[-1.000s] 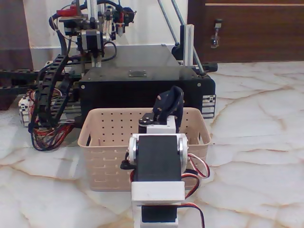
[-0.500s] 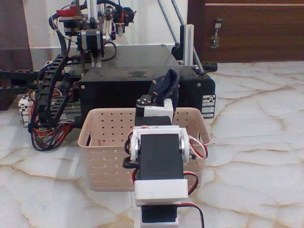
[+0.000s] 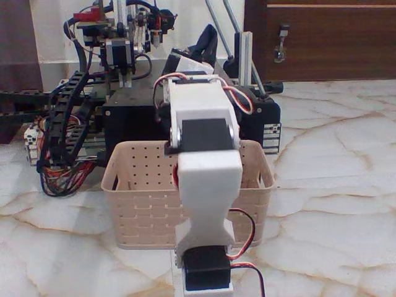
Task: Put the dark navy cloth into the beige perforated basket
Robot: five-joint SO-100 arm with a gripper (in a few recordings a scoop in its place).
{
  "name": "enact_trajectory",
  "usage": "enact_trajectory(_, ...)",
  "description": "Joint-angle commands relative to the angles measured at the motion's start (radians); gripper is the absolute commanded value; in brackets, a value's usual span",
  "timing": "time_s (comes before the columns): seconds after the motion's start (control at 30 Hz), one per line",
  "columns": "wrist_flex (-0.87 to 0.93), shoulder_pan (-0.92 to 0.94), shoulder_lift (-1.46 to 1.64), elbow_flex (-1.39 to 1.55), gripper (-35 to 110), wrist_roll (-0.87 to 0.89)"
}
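Observation:
The beige perforated basket (image 3: 136, 185) stands on the marble floor in front of a big black machine. My white arm rises in front of it and hides the middle of its inside. The gripper (image 3: 203, 44) is high above the basket's far side, seen from behind as a dark, slightly bluish shape over the machine's top. From this side I cannot make out its jaws. I cannot tell whether that dark shape includes the dark navy cloth. No cloth shows in the visible parts of the basket.
The black machine box (image 3: 142, 111) with cable chains and red wires (image 3: 62, 173) stands right behind the basket. Metal rods (image 3: 238, 37) slant up beside the gripper. Open marble floor (image 3: 334, 185) lies to the right and front left.
The arm has swung up from low over the basket's far rim, and the gripper has risen well above the machine's top. The basket has stayed put.

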Motion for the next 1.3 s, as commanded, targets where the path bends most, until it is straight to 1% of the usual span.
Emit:
enact_trajectory(0.0,0.026,-0.012,-0.049,-0.138,0,0.071)
enact_trajectory(0.07,0.074,-0.009,-0.133,-0.261,0,0.207)
enact_trajectory(0.13,0.21,-0.011,-0.232,-0.451,0,0.325)
enact_trajectory(0.17,0.249,-0.011,-0.278,-0.517,0,0.374)
enact_trajectory(0.33,0.491,0.011,-0.422,-0.716,0,0.594)
enact_trajectory(0.43,0.704,0.014,-0.472,-0.802,0,0.696)
enact_trajectory(0.5,0.873,0.015,-0.563,-0.925,0,0.752)
enact_trajectory(0.6,0.985,0.017,-0.588,-0.931,0,0.822)
enact_trajectory(0.7,1.017,0.021,-0.612,-0.936,0,0.907)
enact_trajectory(0.77,1.029,0.021,-0.617,-0.936,0,0.94)
enact_trajectory(0.83,1.085,0.023,-0.635,-0.937,0,0.943)
enact_trajectory(0.9,1.072,0.023,-0.641,-0.939,0,0.959)
enact_trajectory(1.0,1.005,0.026,-0.644,-0.939,0,0.988)
enact_trajectory(1.13,1.006,0.038,-0.644,-0.933,8,1.005)
enact_trajectory(1.2,0.989,0.038,-0.637,-0.937,8,0.997)
enact_trajectory(1.23,1.042,0.038,-0.635,-0.933,8,0.988)
enact_trajectory(1.27,1.147,0.04,-0.637,-0.928,8,0.966)
